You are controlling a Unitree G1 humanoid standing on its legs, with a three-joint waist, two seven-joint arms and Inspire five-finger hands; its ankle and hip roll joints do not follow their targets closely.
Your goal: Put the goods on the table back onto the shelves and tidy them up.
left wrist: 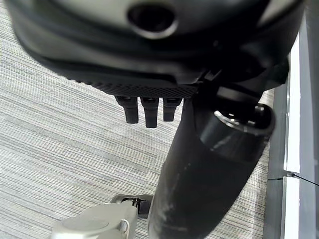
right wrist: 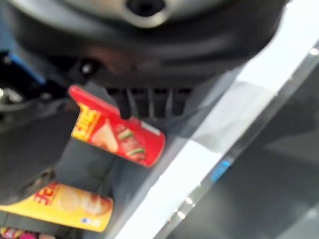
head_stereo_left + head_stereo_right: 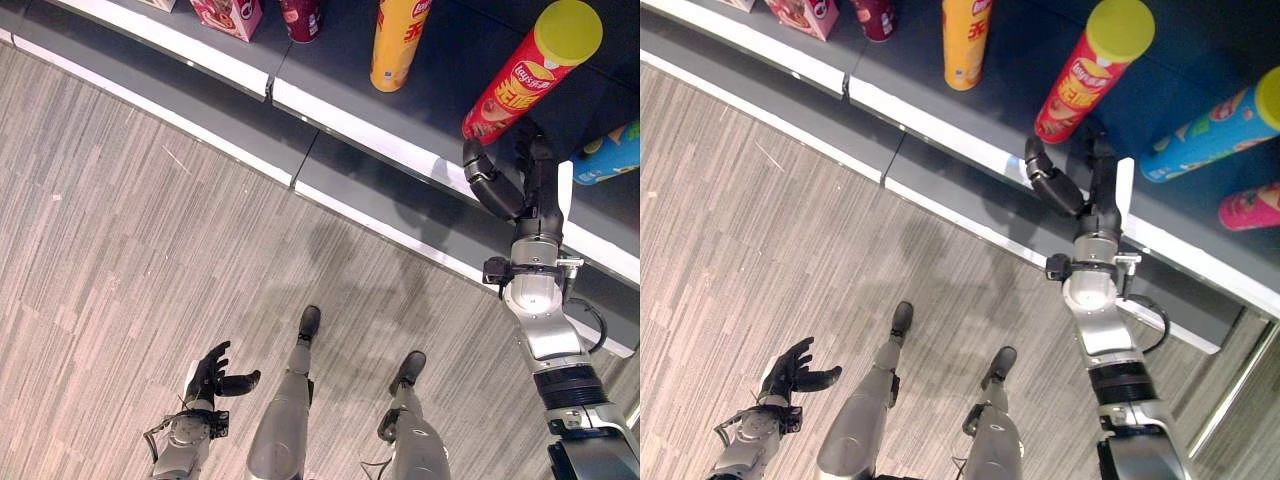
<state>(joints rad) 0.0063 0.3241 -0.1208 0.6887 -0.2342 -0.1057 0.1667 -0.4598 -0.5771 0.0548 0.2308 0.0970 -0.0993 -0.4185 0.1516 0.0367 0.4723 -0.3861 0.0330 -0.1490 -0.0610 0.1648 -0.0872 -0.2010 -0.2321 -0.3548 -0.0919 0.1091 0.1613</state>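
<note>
Right hand (image 3: 1080, 180): reaching up at 1 o'clock, fingers spread apart just under the red chip can (image 3: 1087, 75).
Red chip can: standing on the shelf (image 3: 940, 115), yellow lid on.
Left hand (image 3: 215, 378): hanging at 7 o'clock, fingers loose, holding nothing.

Bright, even overhead lighting. Soft shadows fall on the grey wood-grain floor (image 3: 120, 250) toward twelve o'clock. The white shelf edge (image 3: 350, 125) shows mild glare. The right wrist view is blurred, and its red can (image 2: 117, 134) looks smeared.
</note>
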